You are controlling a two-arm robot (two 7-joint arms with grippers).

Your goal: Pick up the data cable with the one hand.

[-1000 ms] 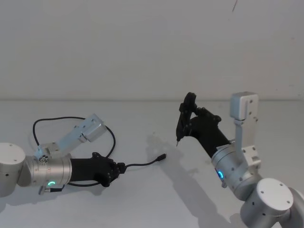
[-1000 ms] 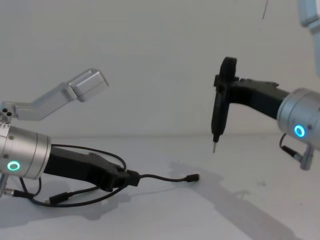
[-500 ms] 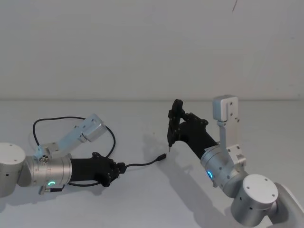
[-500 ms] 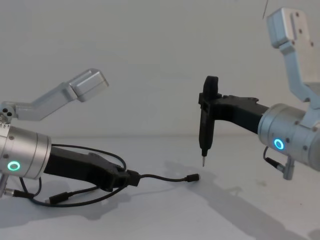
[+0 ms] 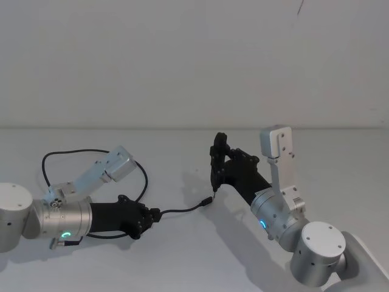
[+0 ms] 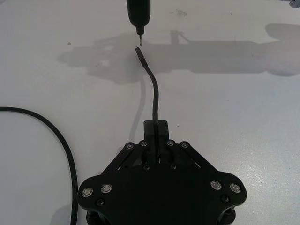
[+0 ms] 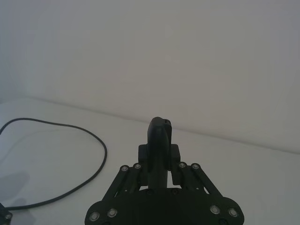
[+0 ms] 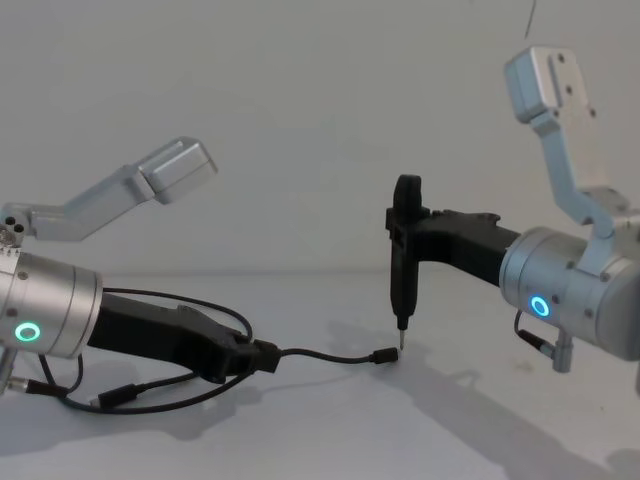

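Two claws are at work over our white surface (image 5: 182, 255). Our left claw (image 5: 146, 220) lies low on the left side of the surface, its blocky black jaws closed on the data cable (image 5: 182, 210) a short way back from one plug. From the jaws a short free length of the cable runs out toward the middle of the surface and ends in a small black plug (image 5: 208, 201), which in the chest view sits at or just above the surface. Behind the left claw the rest of the cable sweeps back in a wide loop (image 5: 67, 155) lying on the surface around the left arm, and the other end trails beneath the silver wrist with its green ring light (image 8: 27, 332).

Our right claw (image 8: 402, 335) reaches in from the right with a slim black tool held upright in its jaws and the tool's metal pin tip pointing down. The tip hangs just beside the free plug; we cannot tell whether they touch. In the left wrist view the pin (image 6: 138, 32) sits just off the plug end. This claw's jaws are closed on the tool.
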